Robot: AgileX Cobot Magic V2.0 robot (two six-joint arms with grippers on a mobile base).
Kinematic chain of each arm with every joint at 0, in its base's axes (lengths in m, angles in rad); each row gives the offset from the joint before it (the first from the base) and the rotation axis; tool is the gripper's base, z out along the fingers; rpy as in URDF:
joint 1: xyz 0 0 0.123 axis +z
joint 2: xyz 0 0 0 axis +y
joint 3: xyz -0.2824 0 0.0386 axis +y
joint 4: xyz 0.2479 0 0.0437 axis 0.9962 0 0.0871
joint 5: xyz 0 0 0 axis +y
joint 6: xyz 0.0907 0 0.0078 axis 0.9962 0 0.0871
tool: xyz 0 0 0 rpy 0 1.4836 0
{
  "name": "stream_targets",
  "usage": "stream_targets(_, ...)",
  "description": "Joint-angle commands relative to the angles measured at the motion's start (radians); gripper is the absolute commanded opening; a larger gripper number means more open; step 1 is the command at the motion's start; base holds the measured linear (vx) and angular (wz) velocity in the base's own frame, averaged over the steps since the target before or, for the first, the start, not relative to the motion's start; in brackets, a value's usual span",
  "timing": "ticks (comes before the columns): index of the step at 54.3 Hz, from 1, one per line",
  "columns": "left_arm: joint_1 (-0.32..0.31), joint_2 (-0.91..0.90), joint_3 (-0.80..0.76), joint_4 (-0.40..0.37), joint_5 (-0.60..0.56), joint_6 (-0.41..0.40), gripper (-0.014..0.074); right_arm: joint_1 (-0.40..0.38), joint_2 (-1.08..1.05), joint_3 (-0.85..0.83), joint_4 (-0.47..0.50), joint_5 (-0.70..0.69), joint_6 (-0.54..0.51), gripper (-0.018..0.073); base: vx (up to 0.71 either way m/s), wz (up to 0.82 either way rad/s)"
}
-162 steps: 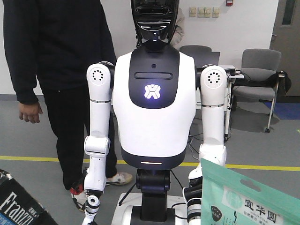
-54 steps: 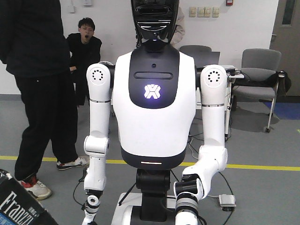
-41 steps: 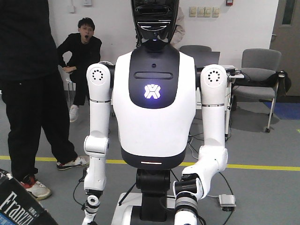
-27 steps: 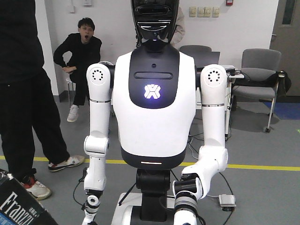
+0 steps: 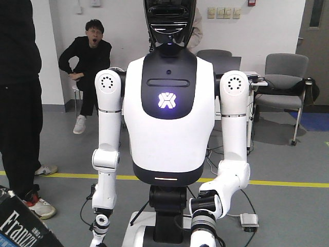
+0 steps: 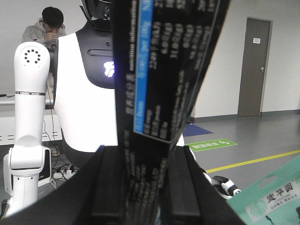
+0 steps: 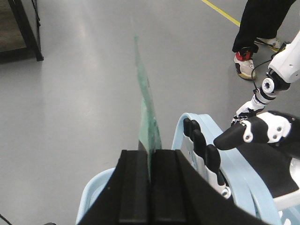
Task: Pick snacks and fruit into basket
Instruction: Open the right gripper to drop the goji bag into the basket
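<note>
Right wrist view, bottom centre: the right gripper (image 7: 150, 157) has its jaws pressed flat on the thin lower edge of the mint-green pouch (image 7: 147, 119). The pouch stands upright over the light-blue basket (image 7: 96, 192), likely ready to drop in. Black fingers (image 7: 197, 140) of a humanoid robot (image 5: 167, 103) curl over the rim, apparently steadying it. Left wrist view, centre: the left gripper (image 6: 145, 154) has its jaws clamped on the raised black packet (image 6: 159, 70), probably next in turn. No fruit is visible.

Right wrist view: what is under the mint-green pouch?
The pale blue basket: its rim shows on both sides of the right gripper, which is shut on the pouch. The gripper covers the basket's inside.
</note>
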Motion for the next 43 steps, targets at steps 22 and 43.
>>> stream_targets(22, -0.005, 0.004, -0.027, -0.040, -0.086, 0.001, 0.0000, -0.003, 0.029, -0.032, 0.070, -0.023, -0.048, 0.0165, 0.00, 0.00)
stream_targets(43, -0.005, 0.004, -0.027, -0.040, -0.088, 0.001, 0.0000, -0.003, 0.050, -0.032, 0.103, 0.031, -0.056, 0.0495, 0.00, 0.00)
